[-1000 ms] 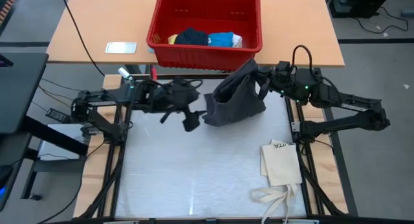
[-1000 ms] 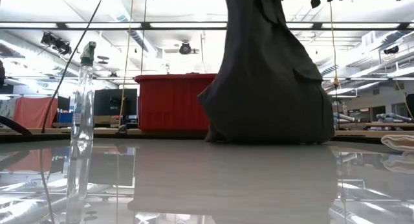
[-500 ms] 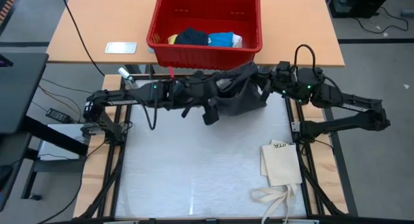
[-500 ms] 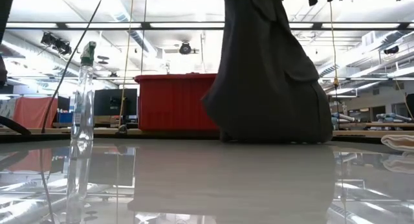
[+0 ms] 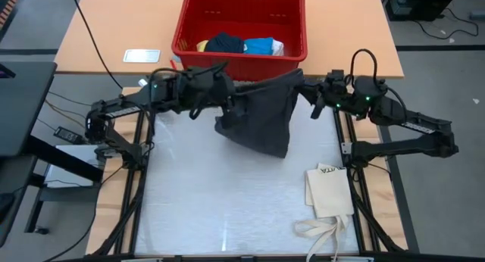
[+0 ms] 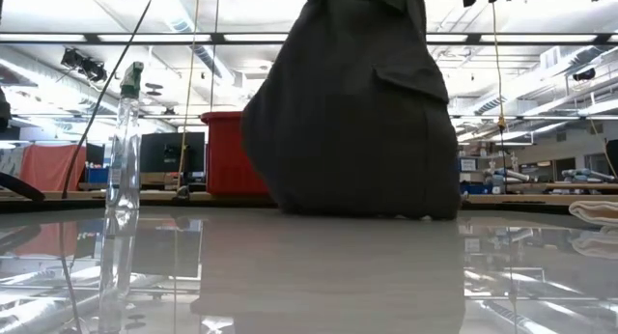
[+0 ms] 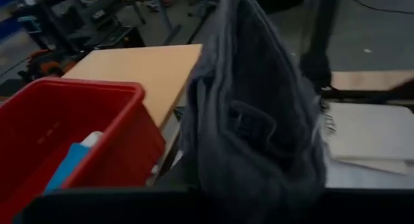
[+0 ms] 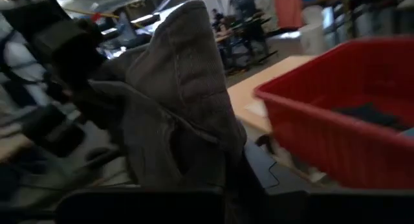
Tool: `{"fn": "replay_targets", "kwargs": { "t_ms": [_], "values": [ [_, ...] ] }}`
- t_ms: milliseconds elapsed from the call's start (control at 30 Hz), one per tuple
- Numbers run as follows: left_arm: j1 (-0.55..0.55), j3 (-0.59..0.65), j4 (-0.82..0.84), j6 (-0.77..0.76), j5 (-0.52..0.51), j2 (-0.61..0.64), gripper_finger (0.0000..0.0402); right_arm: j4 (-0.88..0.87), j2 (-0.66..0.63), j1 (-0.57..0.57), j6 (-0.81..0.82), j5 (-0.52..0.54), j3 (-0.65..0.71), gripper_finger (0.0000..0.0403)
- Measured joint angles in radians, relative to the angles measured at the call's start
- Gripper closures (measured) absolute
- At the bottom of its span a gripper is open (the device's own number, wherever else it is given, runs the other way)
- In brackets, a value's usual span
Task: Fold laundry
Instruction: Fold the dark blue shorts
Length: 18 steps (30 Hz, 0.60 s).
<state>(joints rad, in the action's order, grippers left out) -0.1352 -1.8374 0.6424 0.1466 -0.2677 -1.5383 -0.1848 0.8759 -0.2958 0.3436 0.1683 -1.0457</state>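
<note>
Dark grey cargo shorts (image 5: 261, 122) hang spread between my two grippers over the far half of the white mat; the low view shows the shorts (image 6: 357, 112) as a wide dark drape. My left gripper (image 5: 229, 104) is shut on their upper left end. My right gripper (image 5: 305, 92) is shut on their upper right end. The shorts show in the left wrist view (image 7: 259, 120) and the right wrist view (image 8: 181, 101). More laundry, a navy piece (image 5: 226, 42), a blue piece (image 5: 261, 45) and a yellow piece (image 5: 203, 45), lies in the red basket (image 5: 241, 65). My left gripper holds the left end of the shorts' upper edge (image 5: 238, 103), coming about level from the table's left. The cloth itself hides the fingers. The shorts hang below the hold, and their lower end (image 6: 367, 210) reaches the table. My right gripper holds the right end of the shorts' upper edge (image 5: 297, 83), coming level from the table's right. The bunched cloth hides the place of contact. The upper edge runs nearly straight across to the left gripper.
The red basket stands on the wooden table behind the mat, close to the held shorts. A cream tote bag (image 5: 330, 190) with long straps lies at the mat's right near side. A clear spray bottle (image 6: 124, 151) stands at the left. A white card (image 5: 142, 55) lies beside the basket.
My left gripper has gone right to the hanging shorts, shut on their free upper end, and drawn it toward the far left and up. The shorts, bunched below the right gripper before, are now spread between both grippers, their lower part swung leftward.
</note>
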Motion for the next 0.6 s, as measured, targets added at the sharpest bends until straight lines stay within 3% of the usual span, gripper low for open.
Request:
{"fn": "replay_targets", "kwargs": {
  "t_ms": [167,367,467,600],
  "values": [
    [-0.058,0.000,-0.071,0.121,-0.054,0.000,0.0332,0.098,0.047,-0.086,-0.191,-0.023,-0.025,0.0384],
    [-0.081,-0.096,-0.134,0.266,-0.083,0.001,0.0339,0.079,0.120,-0.085,-0.345,-0.039,-0.196,0.0384],
    [-0.058,-0.138,-0.059,0.217,-0.086,0.004,0.0336,-0.031,0.153,-0.050,-0.331,-0.052,-0.275,0.0384],
    [-0.008,-0.151,0.192,-0.058,-0.084,0.004,0.0323,-0.245,0.195,0.024,-0.165,-0.069,-0.292,0.0384]
  ]
}}
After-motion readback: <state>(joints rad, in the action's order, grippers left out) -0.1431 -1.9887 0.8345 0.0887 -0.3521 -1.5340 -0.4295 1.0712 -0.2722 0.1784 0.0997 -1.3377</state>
